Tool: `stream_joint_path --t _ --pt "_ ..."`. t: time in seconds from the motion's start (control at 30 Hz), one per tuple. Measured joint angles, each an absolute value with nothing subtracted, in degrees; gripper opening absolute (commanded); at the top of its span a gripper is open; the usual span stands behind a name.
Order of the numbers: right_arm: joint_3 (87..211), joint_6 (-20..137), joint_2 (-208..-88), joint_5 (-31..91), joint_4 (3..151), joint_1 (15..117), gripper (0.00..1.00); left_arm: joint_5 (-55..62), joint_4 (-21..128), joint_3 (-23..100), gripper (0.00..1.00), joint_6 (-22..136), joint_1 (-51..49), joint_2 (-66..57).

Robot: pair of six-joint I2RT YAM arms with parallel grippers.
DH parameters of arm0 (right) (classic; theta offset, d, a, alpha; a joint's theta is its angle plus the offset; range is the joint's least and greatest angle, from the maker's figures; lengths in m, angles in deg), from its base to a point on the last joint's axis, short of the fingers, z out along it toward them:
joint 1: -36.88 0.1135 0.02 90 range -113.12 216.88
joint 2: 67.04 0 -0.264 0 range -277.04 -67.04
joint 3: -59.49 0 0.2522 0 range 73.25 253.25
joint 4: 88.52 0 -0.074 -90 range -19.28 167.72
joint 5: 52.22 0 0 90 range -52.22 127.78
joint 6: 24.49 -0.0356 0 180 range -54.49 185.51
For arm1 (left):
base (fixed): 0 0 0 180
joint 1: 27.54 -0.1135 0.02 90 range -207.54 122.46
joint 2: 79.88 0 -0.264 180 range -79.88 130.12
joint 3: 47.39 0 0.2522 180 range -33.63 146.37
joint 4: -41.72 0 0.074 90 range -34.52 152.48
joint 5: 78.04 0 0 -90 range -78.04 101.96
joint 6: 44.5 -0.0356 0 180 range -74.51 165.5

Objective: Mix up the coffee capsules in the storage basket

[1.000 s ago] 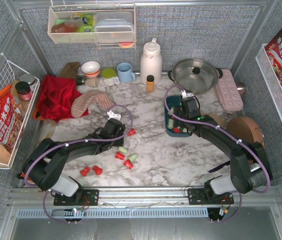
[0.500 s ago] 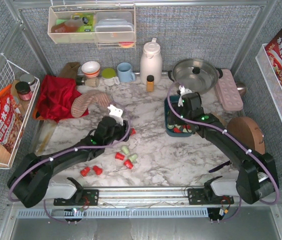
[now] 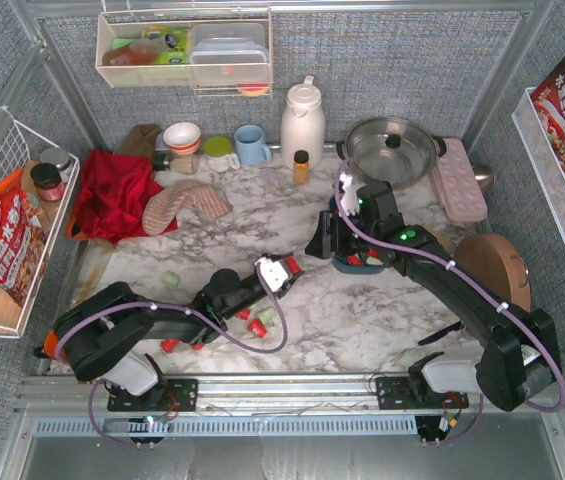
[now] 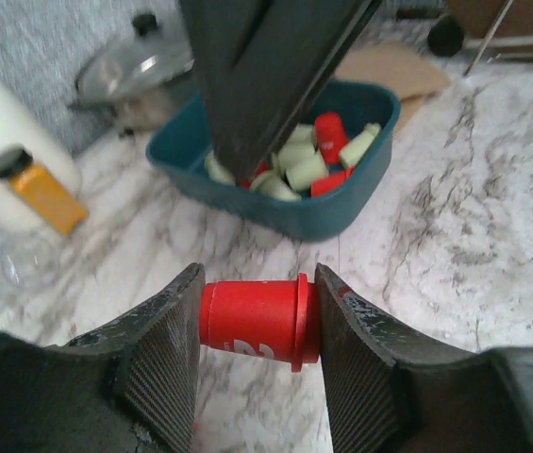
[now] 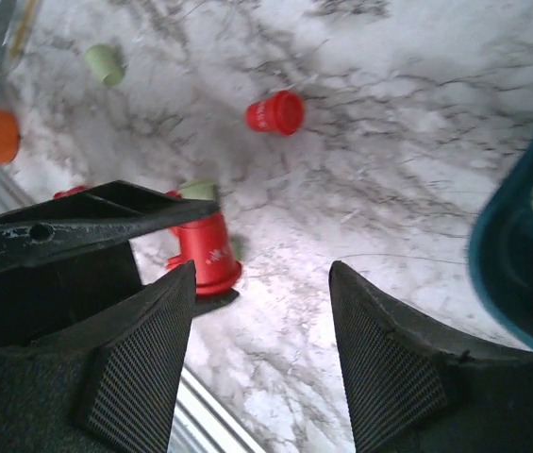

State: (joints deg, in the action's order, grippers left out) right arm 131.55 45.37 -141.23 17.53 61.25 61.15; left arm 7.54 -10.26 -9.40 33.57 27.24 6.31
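Note:
My left gripper (image 3: 284, 270) is shut on a red coffee capsule (image 4: 257, 321), held sideways well above the marble, a little left of the dark teal storage basket (image 3: 345, 265). The basket (image 4: 341, 215) holds several red and mint green capsules (image 4: 306, 160). My right gripper (image 3: 320, 238) is open and empty, hanging by the basket's left wall, above my left gripper. The held capsule also shows in the right wrist view (image 5: 205, 250). Loose red capsules (image 3: 252, 322) and green capsules (image 3: 170, 279) lie on the table on the left.
An amber bottle (image 3: 301, 166), a white thermos (image 3: 302, 122), a lidded pan (image 3: 392, 148) and a pink tray (image 3: 460, 180) stand behind the basket. A red cloth (image 3: 114, 195), a brown round board (image 3: 497, 265), cups and bowls are also there.
My left gripper has swung right toward the basket with the red capsule in it. My right gripper has come out of the basket to its left side. One green capsule has ended up farther left.

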Motion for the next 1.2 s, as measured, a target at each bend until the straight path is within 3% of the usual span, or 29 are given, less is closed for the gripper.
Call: stream_joint_path --t 0.2,0.47,0.6,0.7,0.83,1.07,1.2 --pt "127.51 43.01 -140.99 11.96 64.97 63.32 0.63 3.65 -27.41 -11.41 0.43 29.09 28.25 11.23" --pt "125.65 41.94 -140.53 8.59 70.23 65.26 0.62 1.16 -33.23 -10.95 0.43 28.74 29.32 11.86" --pt "125.61 41.44 -140.64 7.98 71.09 65.76 0.52 0.96 -34.41 -10.73 0.44 29.0 29.54 11.86" --pt "125.59 40.91 -140.62 7.48 71.81 66.09 0.26 1.4 -34.36 -10.71 0.57 29.0 29.67 11.86" --pt "125.5 40.85 -139.88 8.57 71.81 66.27 0.2 2.16 -34.69 -10.91 0.98 29.66 29.74 11.73" --pt "126.04 42.27 -139.03 16.9 69.14 65.57 0.2 10.95 -35.11 -15.17 0.99 34.23 29.74 8.15" --pt "127.05 46.55 -138.94 31.32 66.89 64.89 0.21 20.43 -27.79 -16.28 0.99 40.46 29.74 1.48"
